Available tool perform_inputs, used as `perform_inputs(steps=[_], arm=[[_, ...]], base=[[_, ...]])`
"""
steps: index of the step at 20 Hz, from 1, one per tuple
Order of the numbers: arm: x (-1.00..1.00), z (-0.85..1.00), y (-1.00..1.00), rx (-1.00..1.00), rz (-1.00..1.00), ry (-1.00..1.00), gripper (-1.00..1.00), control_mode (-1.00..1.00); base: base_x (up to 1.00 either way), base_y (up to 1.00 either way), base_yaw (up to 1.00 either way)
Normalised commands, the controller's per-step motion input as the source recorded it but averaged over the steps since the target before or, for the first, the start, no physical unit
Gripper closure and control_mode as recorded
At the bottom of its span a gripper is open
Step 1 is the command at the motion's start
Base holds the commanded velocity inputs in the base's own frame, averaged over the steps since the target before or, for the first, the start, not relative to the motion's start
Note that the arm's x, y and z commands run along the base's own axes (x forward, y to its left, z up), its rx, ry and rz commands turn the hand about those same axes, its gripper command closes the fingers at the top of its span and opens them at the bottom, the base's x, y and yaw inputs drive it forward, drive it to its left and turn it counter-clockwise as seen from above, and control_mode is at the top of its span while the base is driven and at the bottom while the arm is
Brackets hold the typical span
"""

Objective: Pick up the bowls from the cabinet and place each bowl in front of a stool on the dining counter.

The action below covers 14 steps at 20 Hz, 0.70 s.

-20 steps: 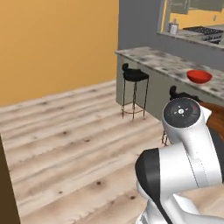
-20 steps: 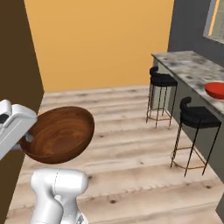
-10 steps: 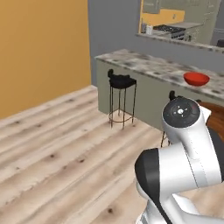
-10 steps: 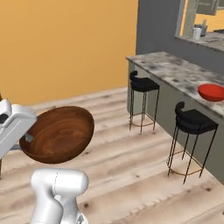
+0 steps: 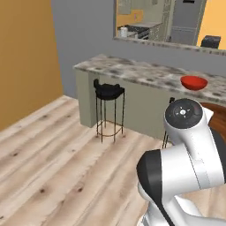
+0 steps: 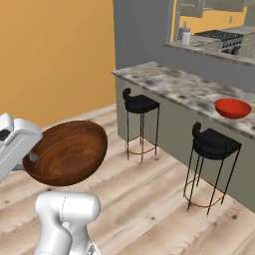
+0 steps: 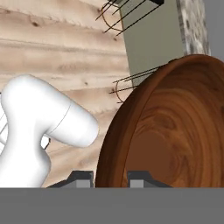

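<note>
Change: base has turned since a second ago; worktop (image 6: pixel 184 89) now nearer and more central.
Claw (image 7: pixel 110 178): clenched on brown bowl's (image 6: pixel 67 152) rim, bowl tilted, held well short of the worktop.
Red bowl (image 6: pixel 232 107): on worktop, above right stool (image 6: pixel 211 144).
Room: bare worktop edge above left stool (image 6: pixel 140 105); open wood floor (image 5: pixel 53 159) before it.
</note>
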Motion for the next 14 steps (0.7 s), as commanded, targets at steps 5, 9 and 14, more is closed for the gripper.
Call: perform_inputs(steps=[5, 9, 14], arm=[[0.0, 0.0, 0.0, 0.0, 0.0, 0.0, 1.0, 1.0], [0.0, 0.0, 0.0, 0.0, 0.0, 0.0, 1.0, 1.0], [0.0, 0.0, 0.0, 0.0, 0.0, 0.0, 1.0, 1.0]], base=[[1.0, 1.0, -0.46], [1.0, 1.0, -0.49], [1.0, 1.0, -0.54]])
